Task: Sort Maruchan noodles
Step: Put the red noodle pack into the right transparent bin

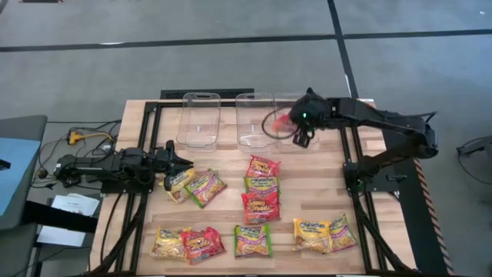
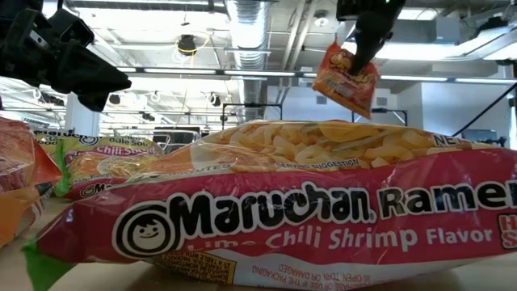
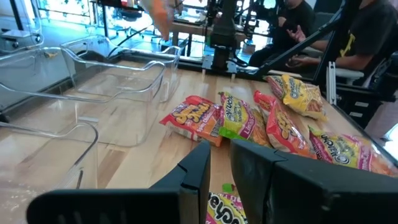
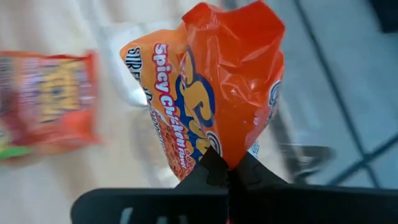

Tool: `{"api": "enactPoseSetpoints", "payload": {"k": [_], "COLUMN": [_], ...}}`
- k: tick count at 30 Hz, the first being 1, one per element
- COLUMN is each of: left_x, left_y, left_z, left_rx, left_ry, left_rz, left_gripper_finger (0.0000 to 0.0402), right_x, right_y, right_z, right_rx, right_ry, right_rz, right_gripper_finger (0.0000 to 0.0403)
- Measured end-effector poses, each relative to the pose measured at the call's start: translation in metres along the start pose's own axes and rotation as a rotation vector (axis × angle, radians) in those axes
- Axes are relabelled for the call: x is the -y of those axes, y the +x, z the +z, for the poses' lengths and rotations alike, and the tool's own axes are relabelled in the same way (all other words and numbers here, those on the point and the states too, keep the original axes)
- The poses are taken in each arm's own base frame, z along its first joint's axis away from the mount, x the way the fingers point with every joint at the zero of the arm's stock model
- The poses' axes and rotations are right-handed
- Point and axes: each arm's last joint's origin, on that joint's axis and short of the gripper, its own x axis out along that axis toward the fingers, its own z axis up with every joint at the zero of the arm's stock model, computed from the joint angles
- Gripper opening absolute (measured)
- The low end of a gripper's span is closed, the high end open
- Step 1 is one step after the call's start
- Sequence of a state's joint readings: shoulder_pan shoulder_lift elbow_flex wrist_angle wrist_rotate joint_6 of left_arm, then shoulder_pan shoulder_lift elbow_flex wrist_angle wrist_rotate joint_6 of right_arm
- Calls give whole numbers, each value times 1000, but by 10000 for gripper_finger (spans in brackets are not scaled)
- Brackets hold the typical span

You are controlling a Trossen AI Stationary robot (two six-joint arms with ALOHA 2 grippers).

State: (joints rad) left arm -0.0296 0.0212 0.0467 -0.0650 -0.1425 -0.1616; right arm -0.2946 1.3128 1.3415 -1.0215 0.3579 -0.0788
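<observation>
- Right gripper point(image 1: 302, 135) hangs over the clear plastic bins point(image 1: 198, 119) at the table's far edge, jaws clamped on one end of a glossy orange-red spicy chicken ramen packet point(image 4: 211, 93).
- Packet dangles lengthwise below the jaws, above the rightmost bin.
- Left gripper point(image 1: 183, 162) waits beside a yellow packet point(image 1: 181, 183); fingers look slightly apart, holding nothing.
- Other packets lie loose across the wooden table point(image 1: 146, 123).

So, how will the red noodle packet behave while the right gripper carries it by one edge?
The red packet hangs crumpled from the shut right gripper, so probably light, with floppy edges. Its glossy film looks slippery; it may swing.
</observation>
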Motion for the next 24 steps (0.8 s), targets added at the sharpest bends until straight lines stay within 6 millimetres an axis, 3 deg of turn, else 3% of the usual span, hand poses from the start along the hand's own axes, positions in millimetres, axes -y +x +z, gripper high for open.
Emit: {"api": "enactPoseSetpoints", "payload": {"k": [14,19,24], "left_x": [0,0,0], "left_y": [0,0,0], "left_z": [0,0,0], "left_rx": [1,2,3], "left_ry": [-86,-166,-288], "left_rz": [0,0,3], "left_gripper_finger": [51,51,51], "right_x": [69,87,89], "right_y": [21,42,69], "right_z": [9,10,10], "right_rx": [88,48,-31], "right_ry": [-46,-65,-54], "right_rz": [-235,-275,-257], "right_gripper_finger": [5,5,6]}}
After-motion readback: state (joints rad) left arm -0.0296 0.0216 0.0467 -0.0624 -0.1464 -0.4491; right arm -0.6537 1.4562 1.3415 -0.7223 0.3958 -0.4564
